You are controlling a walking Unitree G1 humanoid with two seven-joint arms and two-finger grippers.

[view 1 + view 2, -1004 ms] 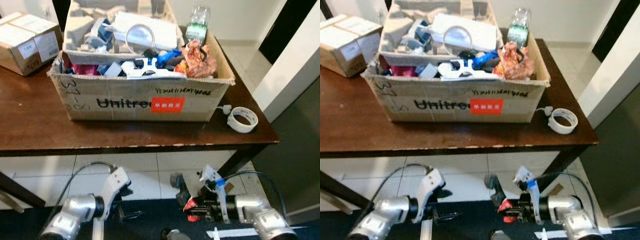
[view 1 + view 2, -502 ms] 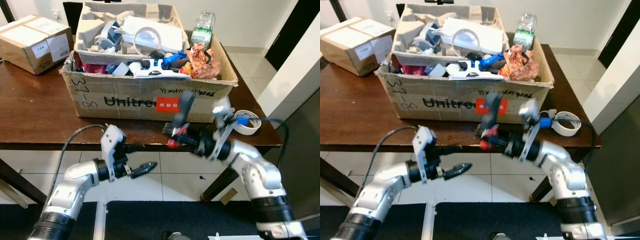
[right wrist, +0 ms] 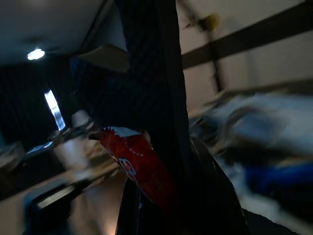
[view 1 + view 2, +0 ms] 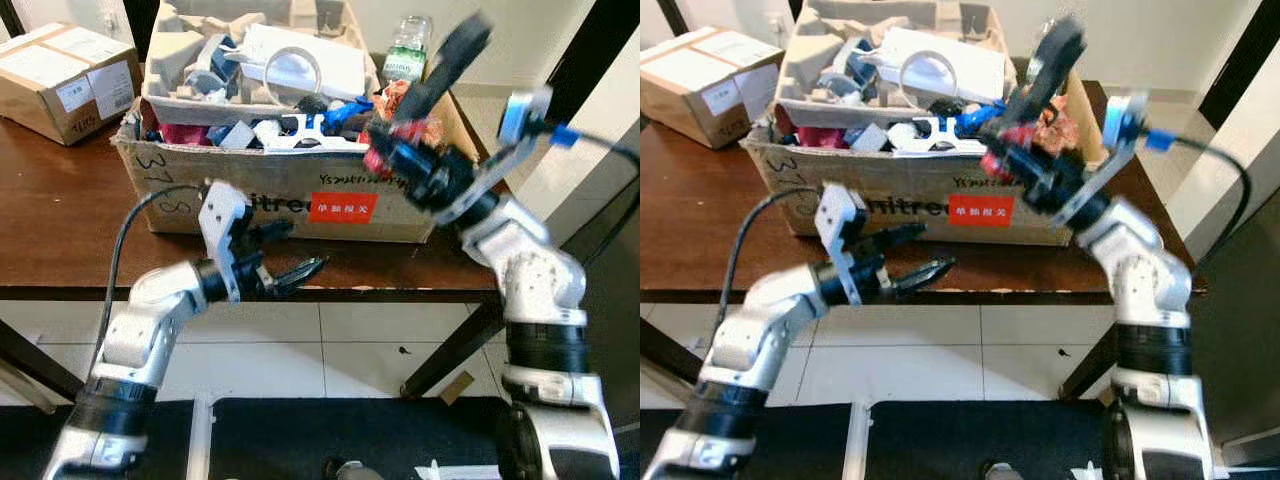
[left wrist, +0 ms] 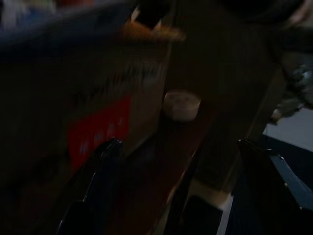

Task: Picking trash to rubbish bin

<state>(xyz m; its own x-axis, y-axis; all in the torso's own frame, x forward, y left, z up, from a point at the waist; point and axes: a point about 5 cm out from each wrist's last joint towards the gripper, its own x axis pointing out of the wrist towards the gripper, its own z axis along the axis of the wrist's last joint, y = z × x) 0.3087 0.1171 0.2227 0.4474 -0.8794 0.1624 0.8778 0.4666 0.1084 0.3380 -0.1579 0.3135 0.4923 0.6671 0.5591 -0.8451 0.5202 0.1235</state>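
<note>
A red wrapper (image 3: 134,166) sits pinched between the pressed fingers of the right tool (image 4: 420,110), which is raised over the right end of the cardboard box (image 4: 290,195) serving as the bin. That box, already heaped with scraps, stands on the brown surface (image 4: 60,240). The left tool (image 4: 910,255) hovers with fingers spread, carrying nothing, in front of the box's printed side. Judging by this, the pickup is done; what remains is letting the wrapper drop inside. A tape roll (image 5: 182,105) lies beside the box.

The right gripper (image 4: 1025,115) — fingers closed on a red wrapper (image 4: 998,160) — hangs above the trash-filled cardboard box (image 4: 910,200).
</note>
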